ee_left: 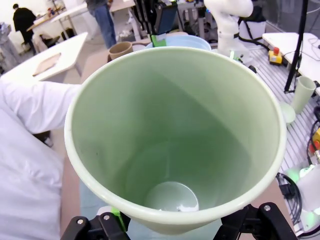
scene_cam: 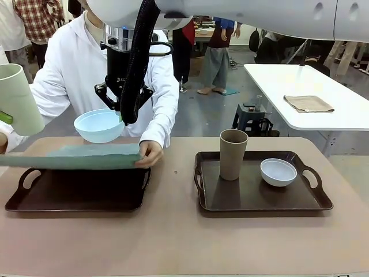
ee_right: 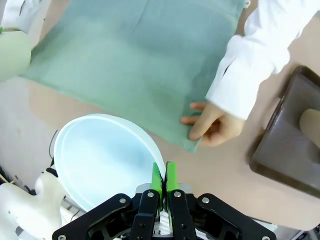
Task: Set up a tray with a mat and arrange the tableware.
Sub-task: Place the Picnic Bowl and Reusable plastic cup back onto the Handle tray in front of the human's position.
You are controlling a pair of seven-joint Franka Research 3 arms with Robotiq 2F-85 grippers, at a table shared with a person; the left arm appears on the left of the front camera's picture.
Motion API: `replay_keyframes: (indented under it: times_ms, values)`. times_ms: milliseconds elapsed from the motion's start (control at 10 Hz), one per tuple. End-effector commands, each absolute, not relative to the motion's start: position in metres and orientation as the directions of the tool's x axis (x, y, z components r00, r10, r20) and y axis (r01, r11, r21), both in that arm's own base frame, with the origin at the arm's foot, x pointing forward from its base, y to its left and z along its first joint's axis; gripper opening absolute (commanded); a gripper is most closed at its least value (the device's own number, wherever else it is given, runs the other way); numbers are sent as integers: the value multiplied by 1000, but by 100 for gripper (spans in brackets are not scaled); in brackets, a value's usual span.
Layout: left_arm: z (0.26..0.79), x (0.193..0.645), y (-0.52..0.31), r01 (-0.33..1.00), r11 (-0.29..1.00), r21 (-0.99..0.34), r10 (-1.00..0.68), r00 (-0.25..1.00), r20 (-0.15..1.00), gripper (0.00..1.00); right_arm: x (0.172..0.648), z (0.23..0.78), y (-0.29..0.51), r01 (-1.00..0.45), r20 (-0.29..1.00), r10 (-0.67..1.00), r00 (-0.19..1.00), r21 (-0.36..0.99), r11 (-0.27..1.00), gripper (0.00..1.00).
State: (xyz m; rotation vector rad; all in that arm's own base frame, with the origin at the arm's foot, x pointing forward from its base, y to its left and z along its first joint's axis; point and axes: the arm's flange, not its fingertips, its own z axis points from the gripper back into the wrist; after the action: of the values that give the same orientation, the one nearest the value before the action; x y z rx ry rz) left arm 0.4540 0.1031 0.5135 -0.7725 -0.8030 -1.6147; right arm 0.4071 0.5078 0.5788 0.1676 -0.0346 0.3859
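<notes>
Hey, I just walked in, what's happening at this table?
A person's hand holds a green mat just above the left tray, not yet laid in it. Both robot arms hang in the air. The left gripper holds the pale green cup. The right gripper, reaching across, pinches the rim of the light blue bowl. The brown cup and white bowl stand on the right tray.

Bright, even indoor light. Soft glare on the dark brown plastic tray (scene_cam: 253,199). Wrist views curve at the edges.
</notes>
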Motion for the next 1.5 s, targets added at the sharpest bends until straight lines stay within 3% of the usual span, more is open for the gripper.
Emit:
replay_keyframes:
  times_ms: [0,1400]
  values:
    - [515,453,103,981,-155,117,-540,-183,821,72,406,579,507,-378,64,373,926,153,913,0]
    - [515,453,103,981,-155,117,-540,-183,821,72,406,579,507,-378,64,373,926,153,913,0]
